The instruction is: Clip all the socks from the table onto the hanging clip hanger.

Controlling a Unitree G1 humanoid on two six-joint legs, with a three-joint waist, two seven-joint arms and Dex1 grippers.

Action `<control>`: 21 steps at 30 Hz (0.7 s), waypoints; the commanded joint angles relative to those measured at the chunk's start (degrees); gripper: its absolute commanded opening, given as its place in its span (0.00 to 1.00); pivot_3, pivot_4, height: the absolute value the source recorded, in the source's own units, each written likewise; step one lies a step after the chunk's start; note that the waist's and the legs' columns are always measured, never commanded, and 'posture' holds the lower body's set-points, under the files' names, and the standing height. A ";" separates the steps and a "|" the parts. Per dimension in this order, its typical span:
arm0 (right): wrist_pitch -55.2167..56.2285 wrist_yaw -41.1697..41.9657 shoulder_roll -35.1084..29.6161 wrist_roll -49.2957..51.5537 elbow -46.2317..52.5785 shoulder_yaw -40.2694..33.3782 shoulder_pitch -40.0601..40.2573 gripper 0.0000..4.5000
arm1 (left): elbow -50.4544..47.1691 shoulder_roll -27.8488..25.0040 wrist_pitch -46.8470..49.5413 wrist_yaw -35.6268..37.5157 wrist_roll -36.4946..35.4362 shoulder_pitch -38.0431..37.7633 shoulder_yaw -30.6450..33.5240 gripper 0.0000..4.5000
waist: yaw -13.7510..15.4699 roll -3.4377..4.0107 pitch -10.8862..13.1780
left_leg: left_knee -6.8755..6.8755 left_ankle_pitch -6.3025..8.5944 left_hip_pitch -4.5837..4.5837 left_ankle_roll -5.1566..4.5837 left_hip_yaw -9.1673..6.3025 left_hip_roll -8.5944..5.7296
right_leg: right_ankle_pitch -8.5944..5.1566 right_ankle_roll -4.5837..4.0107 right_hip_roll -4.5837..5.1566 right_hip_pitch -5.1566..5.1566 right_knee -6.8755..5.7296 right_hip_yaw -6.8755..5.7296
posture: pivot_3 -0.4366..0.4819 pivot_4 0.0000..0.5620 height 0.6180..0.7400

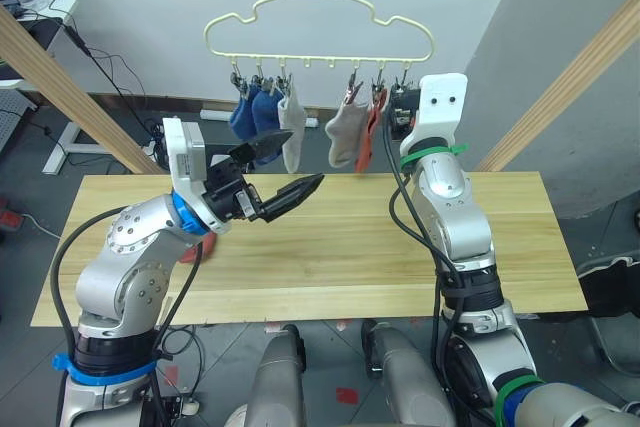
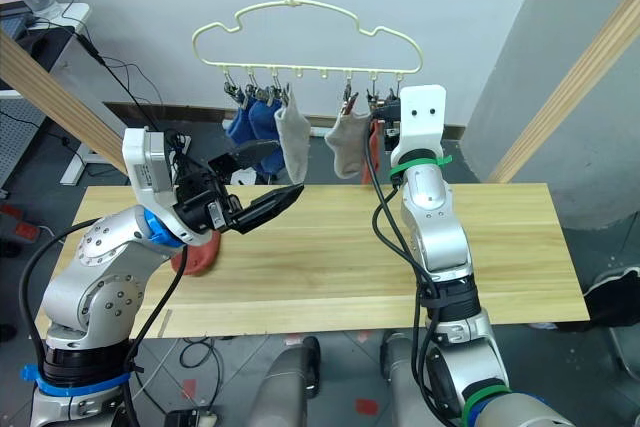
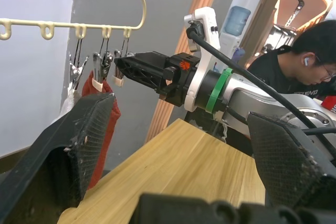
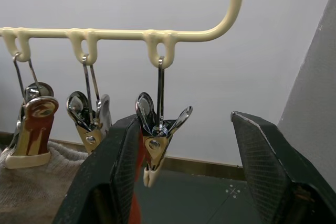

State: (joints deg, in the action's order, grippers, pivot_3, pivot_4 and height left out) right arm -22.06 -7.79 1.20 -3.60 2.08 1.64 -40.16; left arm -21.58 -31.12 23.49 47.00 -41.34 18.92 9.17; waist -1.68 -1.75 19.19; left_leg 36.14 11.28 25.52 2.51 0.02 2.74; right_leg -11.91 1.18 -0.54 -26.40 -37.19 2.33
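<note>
Right gripper (image 4: 178,177) open beside end clip (image 4: 157,140).

One cream-yellow, cloud-shaped wire hanger (image 1: 318,27) carries five knit ankle socks: two blue (image 1: 252,115), two light grey (image 1: 346,133) and one rust-red (image 1: 368,137). A sixth sock, rust-red (image 2: 198,253), lies on the single light wooden plank worktop (image 1: 340,247).

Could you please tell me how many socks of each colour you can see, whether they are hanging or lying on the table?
Blue socks: 2, both on the clip hanger
Grey socks: 2, both on the clip hanger
Rust-red socks: 2, one on the clip hanger, one on the table
Total: 6 socks
</note>
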 commanded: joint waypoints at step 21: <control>1.62 0.41 1.66 0.54 1.23 -0.49 -2.97 0.64 | -1.80 0.45 -1.29 -0.25 0.11 -0.35 -0.40 1.00 | 0.01 0.00 0.00 | 0.02 0.00 0.00 0.00 -0.01 0.00 | 0.00 -0.01 0.00 0.00 -0.03 -0.01 | 0.50 0.59 1.00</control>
State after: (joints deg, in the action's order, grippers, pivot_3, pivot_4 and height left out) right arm -21.79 -7.51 2.52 -3.26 1.71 1.30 -41.96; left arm -21.58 -31.10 23.38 46.83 -41.30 18.71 8.70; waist -1.67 -1.76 19.19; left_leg 36.17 11.28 25.52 2.51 0.01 2.74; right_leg -11.91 1.17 -0.54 -26.40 -37.22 2.32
